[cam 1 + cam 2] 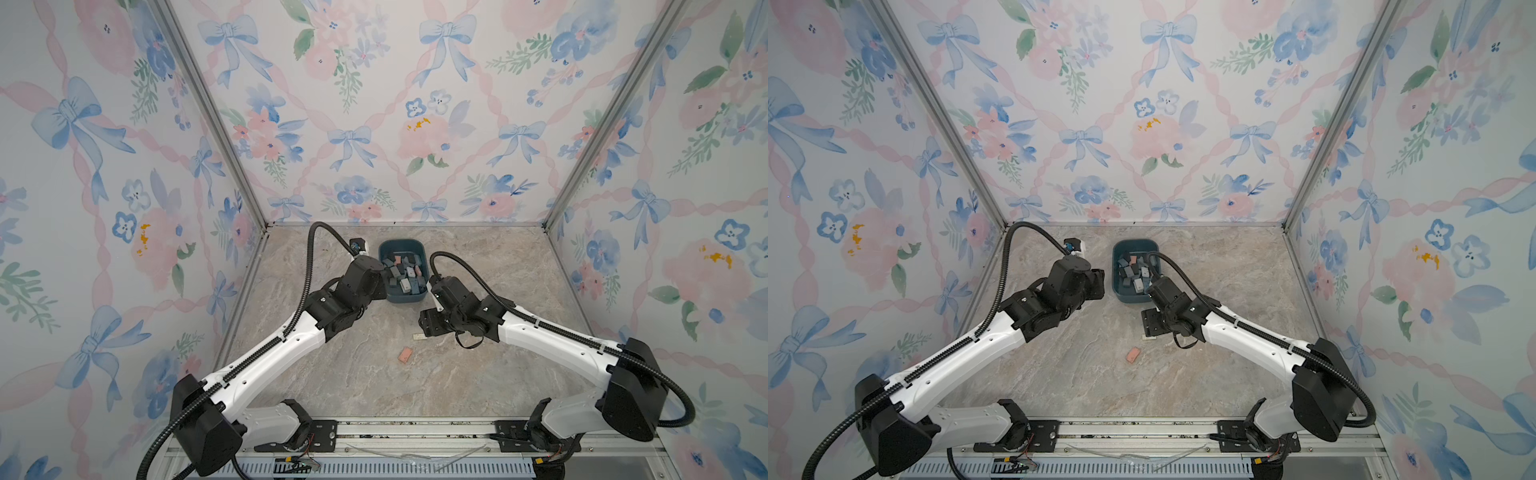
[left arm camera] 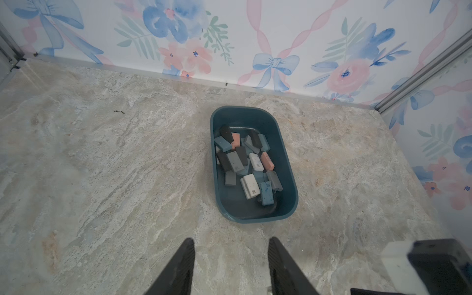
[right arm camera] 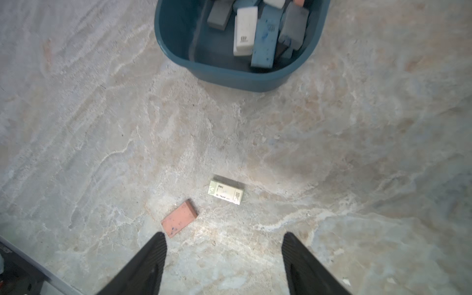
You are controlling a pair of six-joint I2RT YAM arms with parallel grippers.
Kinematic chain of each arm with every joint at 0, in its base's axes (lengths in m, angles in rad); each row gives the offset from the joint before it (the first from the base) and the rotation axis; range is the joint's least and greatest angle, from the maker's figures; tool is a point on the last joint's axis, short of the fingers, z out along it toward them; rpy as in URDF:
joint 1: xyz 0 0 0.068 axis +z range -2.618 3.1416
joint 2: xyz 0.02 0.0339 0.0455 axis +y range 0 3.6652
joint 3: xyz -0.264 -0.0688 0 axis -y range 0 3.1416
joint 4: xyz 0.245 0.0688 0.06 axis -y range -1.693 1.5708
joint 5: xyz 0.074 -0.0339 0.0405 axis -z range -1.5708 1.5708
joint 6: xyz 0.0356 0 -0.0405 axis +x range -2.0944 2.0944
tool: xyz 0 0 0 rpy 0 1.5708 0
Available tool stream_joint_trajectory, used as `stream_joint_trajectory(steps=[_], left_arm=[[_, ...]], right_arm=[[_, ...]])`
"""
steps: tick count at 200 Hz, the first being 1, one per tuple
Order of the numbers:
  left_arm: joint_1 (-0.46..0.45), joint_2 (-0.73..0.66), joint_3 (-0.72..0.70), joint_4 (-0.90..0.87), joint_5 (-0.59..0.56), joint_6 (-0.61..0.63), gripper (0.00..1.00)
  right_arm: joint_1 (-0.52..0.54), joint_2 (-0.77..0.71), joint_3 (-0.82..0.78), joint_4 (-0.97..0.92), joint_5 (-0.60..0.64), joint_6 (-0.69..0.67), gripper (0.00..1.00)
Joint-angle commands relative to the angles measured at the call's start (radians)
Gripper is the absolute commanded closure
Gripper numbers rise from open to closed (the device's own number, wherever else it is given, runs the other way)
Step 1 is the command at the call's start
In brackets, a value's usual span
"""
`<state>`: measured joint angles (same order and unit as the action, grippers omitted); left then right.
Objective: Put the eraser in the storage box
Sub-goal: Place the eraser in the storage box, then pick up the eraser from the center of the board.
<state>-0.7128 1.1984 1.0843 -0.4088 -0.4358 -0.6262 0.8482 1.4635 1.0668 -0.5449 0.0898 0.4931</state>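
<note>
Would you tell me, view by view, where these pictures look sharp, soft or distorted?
In both top views: wide-angle, the corner posts splay outward, and the pink eraser is tiny and soft. Left wrist: evenly lit, the box crisp. Right wrist: the box looks fairly crisp, and the white eraser is sharp enough to show its label.

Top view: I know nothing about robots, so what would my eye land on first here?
Probably the floral-and-bow wallpaper on all three walls, then the black-and-white left arm and right arm reaching in from the near edge. Between their tips sits a teal storage box heaped with erasers, while a pink eraser and a white labelled eraser lie loose on the marbled table nearer the arms' bases.
</note>
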Motion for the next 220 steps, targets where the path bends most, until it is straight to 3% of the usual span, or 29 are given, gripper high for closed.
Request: stream_joint_trajectory(steps=[1,69,220], left_arm=[[0.004,-0.073,-0.064,0.044,-0.031,-0.021,0.50],[0.003,-0.172,-0.187,0.051,-0.017,-0.051,0.52],[0.006,-0.164,-0.216,0.053,-0.015,-0.069,0.51]], right_arm=[[0.042,0.055,-0.021,-0.047,0.028,0.048,0.23],[0.065,0.217,0.028,-0.041,0.038,0.041,0.20],[0.060,0.389,0.134,-0.021,0.064,0.042,0.27]])
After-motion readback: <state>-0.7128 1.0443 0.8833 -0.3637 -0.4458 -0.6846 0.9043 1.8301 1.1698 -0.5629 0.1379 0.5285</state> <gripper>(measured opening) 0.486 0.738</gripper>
